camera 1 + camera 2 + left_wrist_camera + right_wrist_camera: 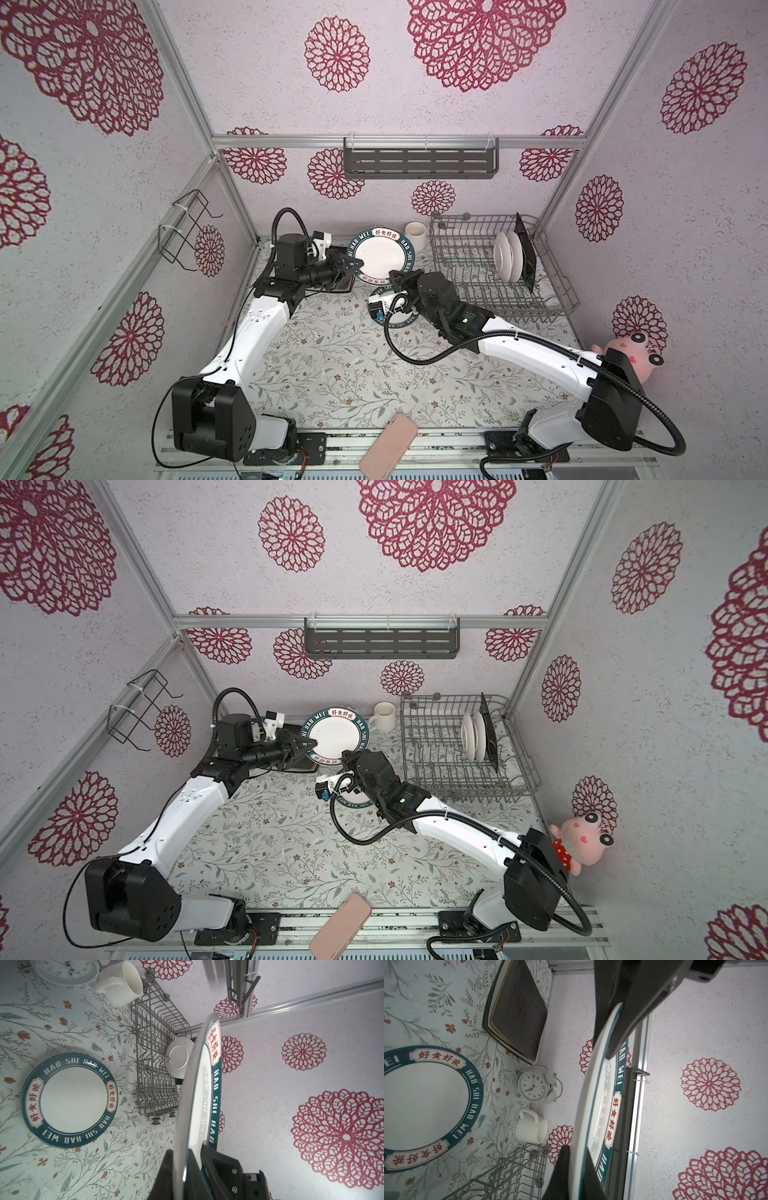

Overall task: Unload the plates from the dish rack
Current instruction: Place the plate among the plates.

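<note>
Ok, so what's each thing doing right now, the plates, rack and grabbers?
Round white plate with a dark teal lettered rim: lifted off the table, gripped at two rim spots.
Left gripper: shut on that plate's rim.
Right gripper: shut on it too.
Second lettered plate: flat on the floral table.
Square black-backed plates: stacked on the table.
Grey wire dish rack: holds three upright plates.
White mug: upright.
White alarm clock: standing.

The lettered plates (72,1101) look glossy glazed ceramic — the dish rack (478,291), matt grey metal wire.
</note>
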Tool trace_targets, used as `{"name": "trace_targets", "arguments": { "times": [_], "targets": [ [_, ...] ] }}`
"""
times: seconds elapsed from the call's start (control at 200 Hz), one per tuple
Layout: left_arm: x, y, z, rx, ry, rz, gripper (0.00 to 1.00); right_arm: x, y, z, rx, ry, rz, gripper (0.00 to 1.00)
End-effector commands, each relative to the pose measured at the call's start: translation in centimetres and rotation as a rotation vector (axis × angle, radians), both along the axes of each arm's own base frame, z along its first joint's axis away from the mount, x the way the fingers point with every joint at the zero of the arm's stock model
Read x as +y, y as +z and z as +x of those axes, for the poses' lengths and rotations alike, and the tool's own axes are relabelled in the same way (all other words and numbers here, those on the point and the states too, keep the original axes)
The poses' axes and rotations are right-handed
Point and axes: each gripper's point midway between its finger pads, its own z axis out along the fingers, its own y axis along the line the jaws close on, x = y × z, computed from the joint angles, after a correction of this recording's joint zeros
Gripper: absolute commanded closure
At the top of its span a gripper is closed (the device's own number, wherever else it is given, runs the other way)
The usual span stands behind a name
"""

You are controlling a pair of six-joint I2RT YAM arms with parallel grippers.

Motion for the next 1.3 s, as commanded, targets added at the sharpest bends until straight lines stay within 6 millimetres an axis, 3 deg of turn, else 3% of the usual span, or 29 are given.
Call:
{"name": "trace_targets", "arguments": {
  "times": [0.0,0.115,0.315,0.49,0.77,0.886,0.961,1.126,1.296],
  "targets": [
    [-0.8,0.4,-0.1,-0.085,-0.048,0.011,0.95,0.2,3.5,0.1,-0.049,-0.007,0.115,1.0],
    [-0.7,0.0,0.1,-0.075,-0.042,0.01,1.0,0.2,3.3,0.1,-0.048,-0.011,0.113,1.0],
    [-0.6,-0.3,0.2,-0.068,-0.029,0.013,1.0,0.0,3.0,0.5,-0.074,-0.036,0.121,1.0],
    [-0.5,-0.8,0.3,-0.062,-0.018,0.021,1.0,-0.4,2.8,1.0,-0.1,-0.074,0.126,0.6],
    [-0.3,-1.1,0.4,-0.062,-0.003,0.011,1.0,-1.0,2.8,1.0,-0.107,-0.097,0.154,0.28],
    [-0.3,-1.8,0.6,-0.053,0.003,0.014,1.0,-1.7,2.5,0.0,-0.061,-0.084,0.178,0.17],
    [-0.3,-2.2,0.8,-0.048,0.006,0.012,1.0,-2.3,2.4,-0.9,-0.009,-0.086,0.21,0.02],
    [-0.4,-3.1,1.2,-0.039,0.004,0.021,1.0,-3.8,3.0,-3.1,0.101,-0.093,0.313,0.01],
    [-0.2,-6.3,1.6,-0.002,0.014,0.074,1.0,-6.9,6.5,-3.8,0.213,-0.143,0.638,0.01]
  ]
}}
